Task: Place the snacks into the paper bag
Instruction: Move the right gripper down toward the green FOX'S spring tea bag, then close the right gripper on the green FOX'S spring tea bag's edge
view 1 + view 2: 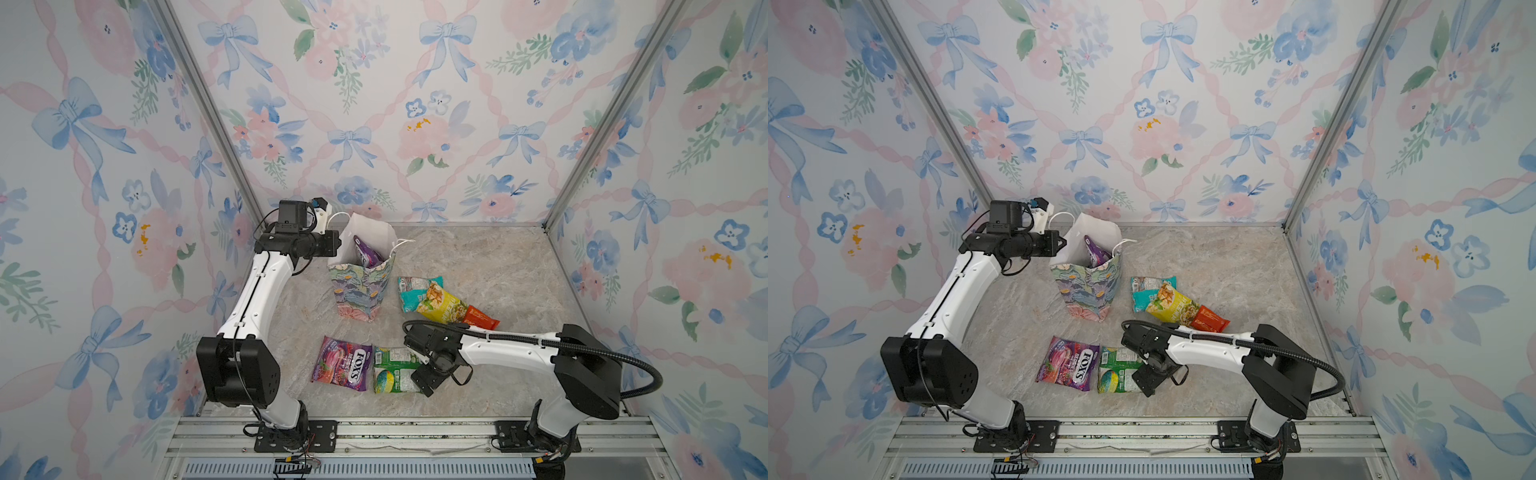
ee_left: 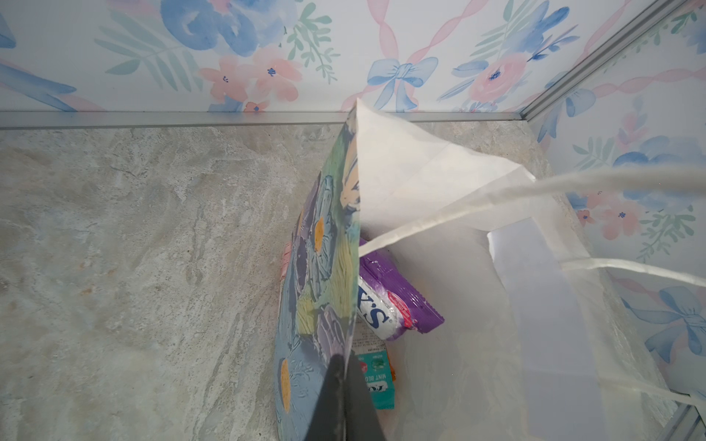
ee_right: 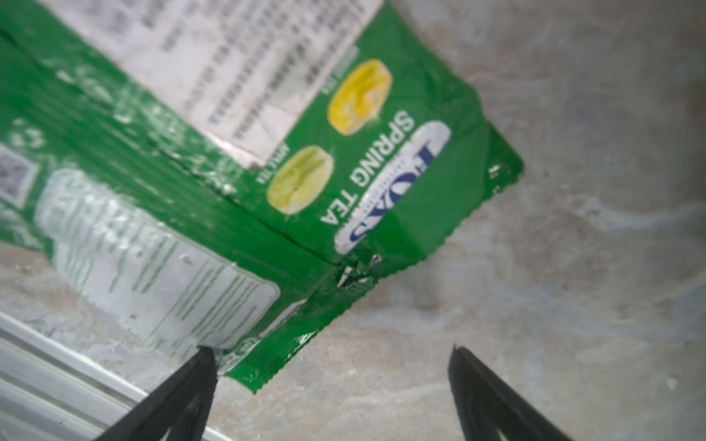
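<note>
The flowered paper bag [image 1: 361,291] [image 2: 321,267] stands upright at the back left. My left gripper [image 1: 338,245] [image 2: 345,366] is shut on its rim. Inside lie a purple FOX'S packet [image 2: 397,298] and a teal mint packet [image 2: 376,378]. On the table lie a purple berries packet [image 1: 343,369] and a green Spring Tea packet [image 1: 395,370] [image 3: 229,172] side by side. Further back, a teal packet [image 1: 409,293], a yellow one [image 1: 442,307] and a red-orange one [image 1: 480,320] overlap. My right gripper [image 3: 330,350] hangs open over the green packet's corner, one fingertip [image 3: 204,357] at its edge.
The bag's white cord handles [image 2: 573,183] hang loose over its mouth. Flowered walls [image 1: 415,124] close in the marble table [image 1: 478,266] on three sides. A metal rail [image 1: 395,432] with both arm bases runs along the front edge.
</note>
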`<state>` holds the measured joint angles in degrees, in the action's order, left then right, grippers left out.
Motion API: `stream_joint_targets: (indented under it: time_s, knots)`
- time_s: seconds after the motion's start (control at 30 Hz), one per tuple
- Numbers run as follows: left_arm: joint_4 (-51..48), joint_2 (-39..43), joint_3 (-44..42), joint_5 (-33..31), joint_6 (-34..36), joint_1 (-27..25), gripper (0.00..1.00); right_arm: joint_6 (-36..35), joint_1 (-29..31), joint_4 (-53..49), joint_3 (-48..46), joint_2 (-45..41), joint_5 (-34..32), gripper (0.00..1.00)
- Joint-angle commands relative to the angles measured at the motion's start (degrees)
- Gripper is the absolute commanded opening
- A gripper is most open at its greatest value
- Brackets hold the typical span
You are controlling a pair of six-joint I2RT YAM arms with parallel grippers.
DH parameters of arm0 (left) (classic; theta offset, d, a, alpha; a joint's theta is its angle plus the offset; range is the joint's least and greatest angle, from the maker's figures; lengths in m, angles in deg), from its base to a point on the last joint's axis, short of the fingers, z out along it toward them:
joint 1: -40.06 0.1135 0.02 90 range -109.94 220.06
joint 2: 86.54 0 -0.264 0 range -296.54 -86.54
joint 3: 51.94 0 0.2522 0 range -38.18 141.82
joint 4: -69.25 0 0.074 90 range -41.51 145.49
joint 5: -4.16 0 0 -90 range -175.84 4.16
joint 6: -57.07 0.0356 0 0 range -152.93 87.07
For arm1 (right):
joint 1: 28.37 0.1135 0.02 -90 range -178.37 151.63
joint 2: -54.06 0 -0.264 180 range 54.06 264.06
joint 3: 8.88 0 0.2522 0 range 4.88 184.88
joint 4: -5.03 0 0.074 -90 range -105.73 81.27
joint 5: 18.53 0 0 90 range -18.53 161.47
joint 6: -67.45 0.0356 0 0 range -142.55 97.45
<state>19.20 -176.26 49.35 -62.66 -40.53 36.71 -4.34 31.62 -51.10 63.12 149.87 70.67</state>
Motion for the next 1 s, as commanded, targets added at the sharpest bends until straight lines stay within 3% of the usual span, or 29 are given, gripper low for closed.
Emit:
stream_joint_targets:
  time_s: [0.0,0.53,0.67,0.77,0.97]
  knots:
    - [-0.7,1.1,-0.8,-0.5,0.7,-0.3,0.0,0.8,-2.6,-0.4,3.1,3.0,-1.9,0.97]
    - [-0.7,1.0,-1.0,-0.8,0.9,-0.3,0.0,-7.3,-13.6,-0.4,21.5,13.2,-6.1,0.97]
    - [-0.7,0.8,-1.0,-0.9,1.0,-0.3,0.0,-5.8,-13.9,0.7,21.2,8.0,0.0,0.97]
    - [-0.7,0.6,-1.0,-0.9,1.0,-0.3,0.0,-0.6,-13.9,4.5,17.5,4.3,7.5,0.99]
    - [-0.7,0.5,-1.0,-0.9,1.0,-0.3,0.0,9.7,-13.9,12.9,9.1,2.7,17.7,0.85]
